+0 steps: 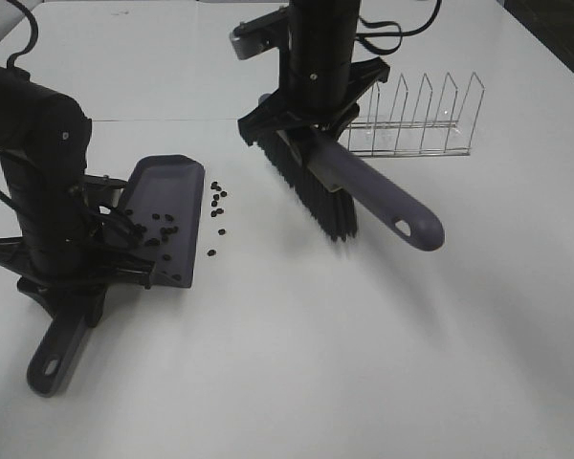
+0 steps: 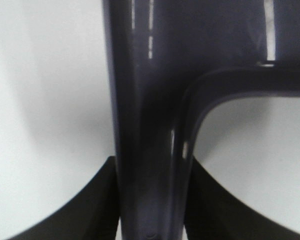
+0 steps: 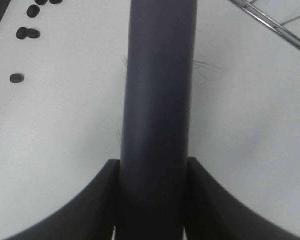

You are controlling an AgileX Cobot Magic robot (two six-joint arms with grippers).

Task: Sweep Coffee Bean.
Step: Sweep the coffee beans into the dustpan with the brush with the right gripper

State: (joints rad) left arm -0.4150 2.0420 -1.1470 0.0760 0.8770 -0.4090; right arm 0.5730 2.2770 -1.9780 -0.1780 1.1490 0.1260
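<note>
White tabletop (image 1: 364,363) fills the high view, and on the left the left end effector (image 1: 81,277) is clenched on the handle of the dustpan (image 1: 167,206), pan flat on the surface with its lip facing the middle. Look at the coffee beans (image 1: 216,203): a loose scatter lies on the bare surface just beside that lip, and more sit inside the pan toward its back wall. Over on the right, the right end effector (image 1: 304,129) has the brush (image 1: 383,201) grasped near the head, handle angled out toward the near right, black bristles (image 1: 301,186) pointing down beside the loose beans; whether they touch the surface, I can't tell. A wire rack (image 1: 421,124) stands behind it. On to the left wrist view, where the dustpan's dark handle runs straight up between two black fingers (image 2: 85,215) pressed against its sides. Right wrist view now, and the brush handle is pinched the same way between the fingers (image 3: 80,210), a few beans lying off to one side and a rack wire crossing a far corner.
</note>
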